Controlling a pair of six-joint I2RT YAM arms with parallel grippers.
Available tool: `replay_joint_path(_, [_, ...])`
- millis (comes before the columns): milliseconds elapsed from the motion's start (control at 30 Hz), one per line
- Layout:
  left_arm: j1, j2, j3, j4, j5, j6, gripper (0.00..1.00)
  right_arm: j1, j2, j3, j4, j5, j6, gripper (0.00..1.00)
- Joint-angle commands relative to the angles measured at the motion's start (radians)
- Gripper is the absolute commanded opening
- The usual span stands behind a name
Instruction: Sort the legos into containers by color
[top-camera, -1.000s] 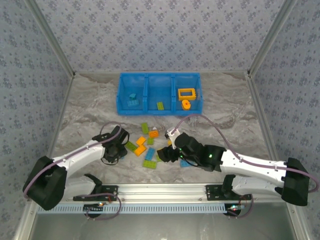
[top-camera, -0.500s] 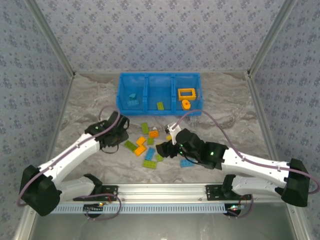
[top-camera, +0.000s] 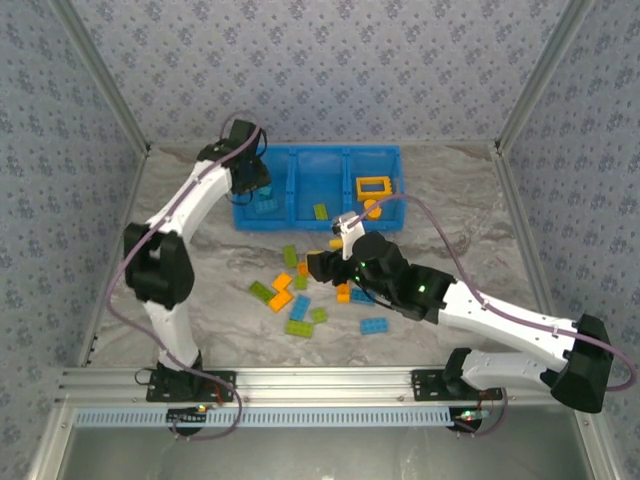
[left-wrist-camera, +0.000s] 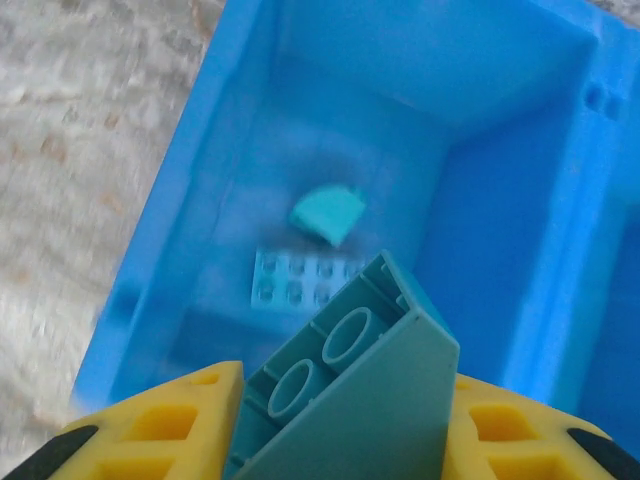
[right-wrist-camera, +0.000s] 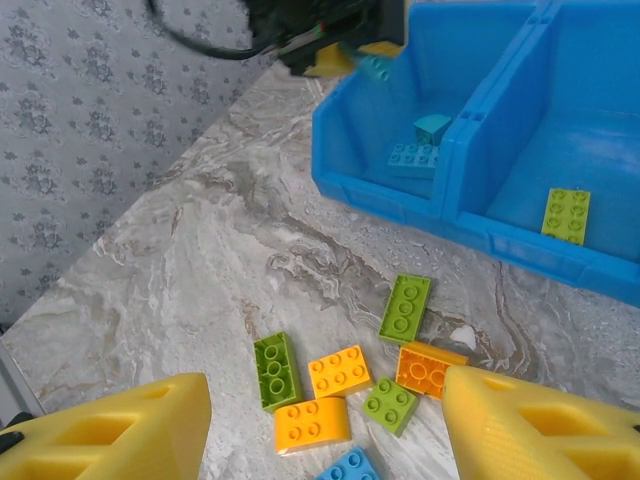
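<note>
Seen from above, a glossy bright blue plastic bin (top-camera: 270, 222) with three open compartments sits at the middle of the far edge of the marbled grey tabletop (top-camera: 480, 200). The left gripper (top-camera: 256, 186) hangs over the left compartment (top-camera: 278, 180), but its fingers are too small here to read. An orange open rectangular frame (top-camera: 373, 186) lies in the right compartment (top-camera: 372, 166), and a cable crosses that compartment's near corner. Studded loose bricks (top-camera: 281, 298) in orange, lime and blue lie scattered mid-tabletop, beside the right gripper (top-camera: 318, 266).

In the left wrist view, yellow ribbed fingers (left-wrist-camera: 170, 420), cut off by the lower edge, pinch a teal plastic sloped brick (left-wrist-camera: 360, 400) with two round hollows. On the compartment floor below it lie a teal quarter-round piece (left-wrist-camera: 328, 212) and a blurred pale-blue studded plate (left-wrist-camera: 300, 280).

In the right wrist view, yellow fingers (right-wrist-camera: 110, 435) stand spread apart with nothing between them, above lime, green and orange bricks. A blue brick (right-wrist-camera: 350, 467) is cut off at the bottom.
</note>
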Motion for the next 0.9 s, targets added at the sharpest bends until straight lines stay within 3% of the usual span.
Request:
replay_joint_path(0, [0.027,0.134,0.198,-0.093,0.029,0.094,0.3,-0.018,-0.008,0.01,0.033,0.0,0.03,0.64])
replay_joint_path(200, [0.031,0.332,0.427,-0.154,0.01,0.125,0.3,-0.06,-0.018,-0.011,0.099,-0.021,0.058,0.65])
replay_joint_path(667, [0.017,0.47,0.431,-0.02,-0.017,0.149,0.31,-0.086,-0.054,-0.059,0.089,-0.039,0.093,0.65])
replay_joint_path(867, [0.016,0.493,0.439,-0.018,-0.029,0.132,0.38,-0.087,-0.071,-0.08,0.077,-0.04,0.098,0.65])
